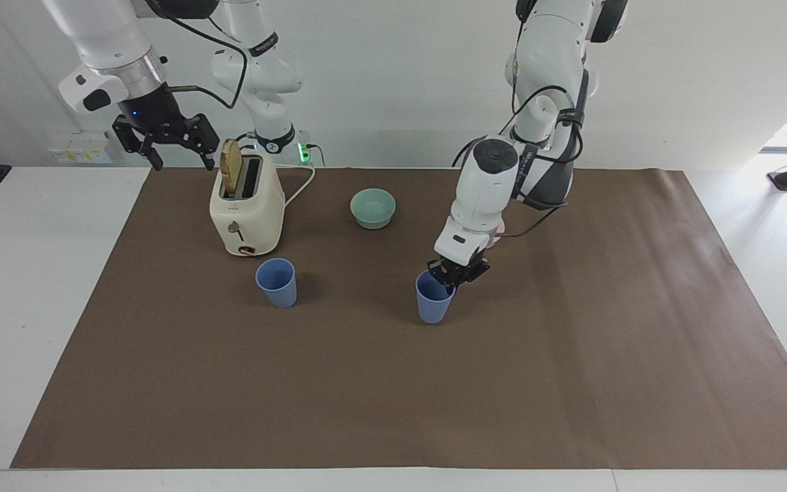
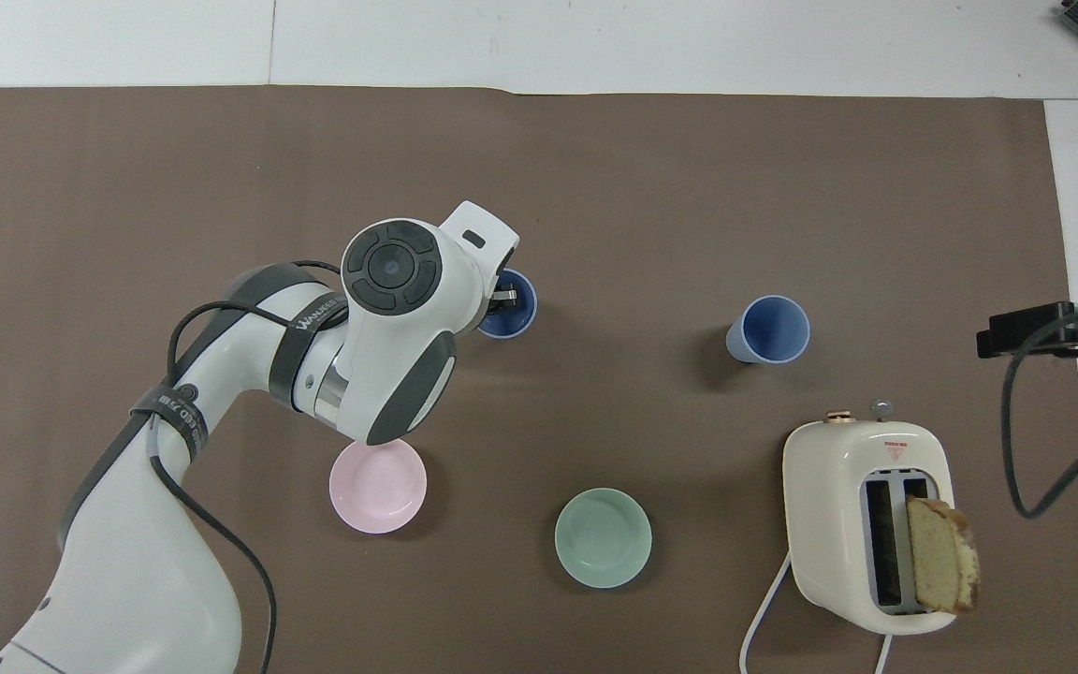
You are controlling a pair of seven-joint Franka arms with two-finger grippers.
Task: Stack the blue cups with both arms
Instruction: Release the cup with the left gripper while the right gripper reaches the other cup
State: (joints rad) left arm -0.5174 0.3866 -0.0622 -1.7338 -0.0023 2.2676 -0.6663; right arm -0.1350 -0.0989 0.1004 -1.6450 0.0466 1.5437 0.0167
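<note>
My left claw [image 1: 453,279] is clamped on a cup's [image 1: 432,301] rim, one finger inside. It seems light, stiff and slick. The other cup [image 1: 277,281] stands toward my raised, spread right claw [image 1: 175,149].

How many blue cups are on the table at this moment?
2. One blue cup stands in front of the toaster. The other blue cup is mid-table, gripped at its rim by the left pincer. None seems hidden.
</note>
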